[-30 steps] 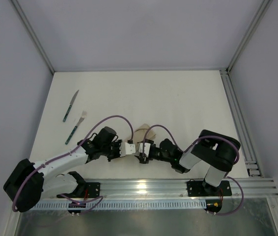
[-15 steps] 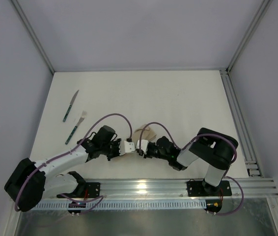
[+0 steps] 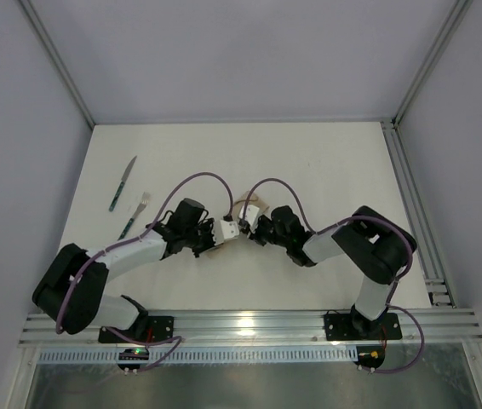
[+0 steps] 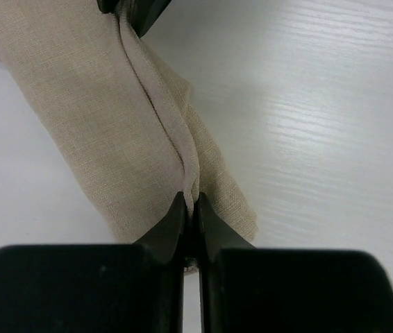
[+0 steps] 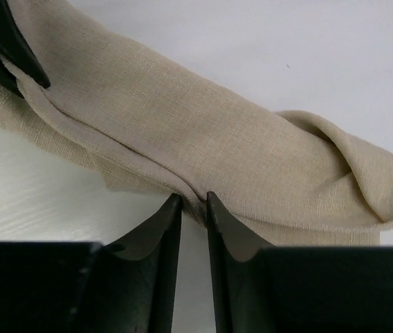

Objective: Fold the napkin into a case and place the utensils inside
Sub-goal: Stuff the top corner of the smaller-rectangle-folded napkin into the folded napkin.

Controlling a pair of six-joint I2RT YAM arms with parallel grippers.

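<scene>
On the table [image 3: 335, 179]: one napkin [image 4: 78, 104], one knife [image 3: 122, 183], one fork [image 3: 139, 207]

Beige-tan napkin [image 4: 92, 118], plain woven cloth, was bunched into a long, narrow, creased packet. A raised fold ran straight into the tips of the left pincer [image 4: 190, 202], pinched there. The right pincer [image 5: 194, 200] nipped its lower edge, with the rounded end off to that pincer's right. Knife [image 3: 123, 183] and fork [image 3: 136, 213], teal handles and silver ends, lay side by side, well apart from the cloth, out past the left pincer.
</scene>
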